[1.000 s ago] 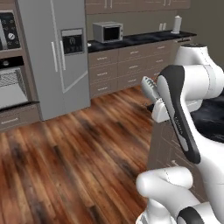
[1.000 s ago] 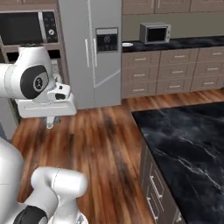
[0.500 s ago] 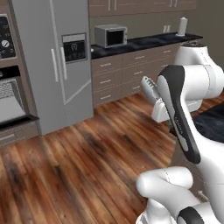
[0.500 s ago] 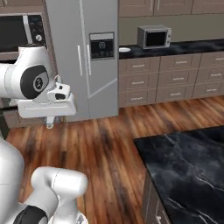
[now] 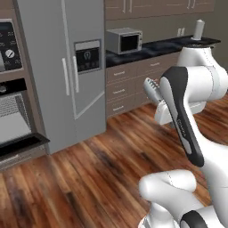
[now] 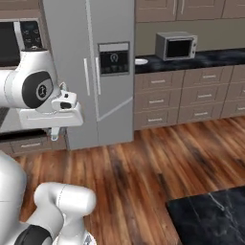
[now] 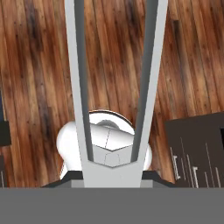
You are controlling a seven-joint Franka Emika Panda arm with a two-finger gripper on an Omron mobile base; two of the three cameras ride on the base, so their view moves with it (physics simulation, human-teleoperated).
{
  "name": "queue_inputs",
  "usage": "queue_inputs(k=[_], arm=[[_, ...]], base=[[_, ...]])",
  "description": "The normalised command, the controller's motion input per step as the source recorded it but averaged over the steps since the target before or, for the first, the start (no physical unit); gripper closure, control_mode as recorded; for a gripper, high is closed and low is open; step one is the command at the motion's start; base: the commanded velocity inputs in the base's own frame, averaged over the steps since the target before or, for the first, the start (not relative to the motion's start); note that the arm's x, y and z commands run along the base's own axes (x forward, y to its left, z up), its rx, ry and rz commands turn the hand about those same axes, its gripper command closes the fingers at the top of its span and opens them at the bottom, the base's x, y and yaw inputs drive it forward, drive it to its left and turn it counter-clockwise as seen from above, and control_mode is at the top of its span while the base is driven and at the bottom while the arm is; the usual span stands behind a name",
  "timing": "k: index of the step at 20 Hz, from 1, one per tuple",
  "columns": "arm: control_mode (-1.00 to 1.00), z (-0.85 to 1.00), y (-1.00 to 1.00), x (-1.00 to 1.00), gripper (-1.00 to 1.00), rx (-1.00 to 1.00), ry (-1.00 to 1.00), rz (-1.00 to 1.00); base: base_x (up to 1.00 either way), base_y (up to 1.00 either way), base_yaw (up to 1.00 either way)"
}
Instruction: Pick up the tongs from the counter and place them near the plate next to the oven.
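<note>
The tongs (image 7: 77,65) are two long silver-grey arms with darker inner strips, running up the hand view over the wooden floor. My gripper (image 7: 116,175) is shut on their joined end. In the right base view the gripper (image 6: 55,134) hangs at the left, pointing down above the floor. The oven (image 6: 176,45), a silver box with a dark glass front, stands on the far black counter (image 6: 215,57). The small white plate (image 6: 141,61) lies on that counter to the oven's left, beside the fridge. The left base view also has the oven (image 5: 125,40).
A tall grey fridge (image 5: 67,71) stands left of the counter, with a built-in wall oven (image 5: 11,111) further left. Brown-grey drawers (image 6: 191,95) run below the worktop. A corner of another black worktop (image 6: 210,220) is at the lower right. Open wooden floor (image 5: 89,173) lies ahead.
The whole picture has shifted: the base has driven, so fridge, oven and far counter look nearer, and the near black worktop has slid out at lower right. The arm's pose is unchanged.
</note>
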Motion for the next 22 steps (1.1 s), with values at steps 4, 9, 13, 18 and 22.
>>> queue_inputs(k=[4,9,13,18,22], arm=[[1.00,0.00,0.00,0.00,1.00,0.00,0.00,0.00],[1.00,0.00,0.00,0.00,1.00,0.00,0.00,0.00],[1.00,0.00,0.00,0.00,1.00,0.00,0.00,0.00],[1.00,0.00,0.00,0.00,1.00,0.00,0.00,0.00],[1.00,0.00,0.00,0.00,1.00,0.00,0.00,0.00]], base=[[1.00,0.00,0.00],[1.00,0.00,-0.10],[1.00,-0.11,-0.14],[1.00,-0.53,-0.18],[1.00,-0.68,-0.18]])
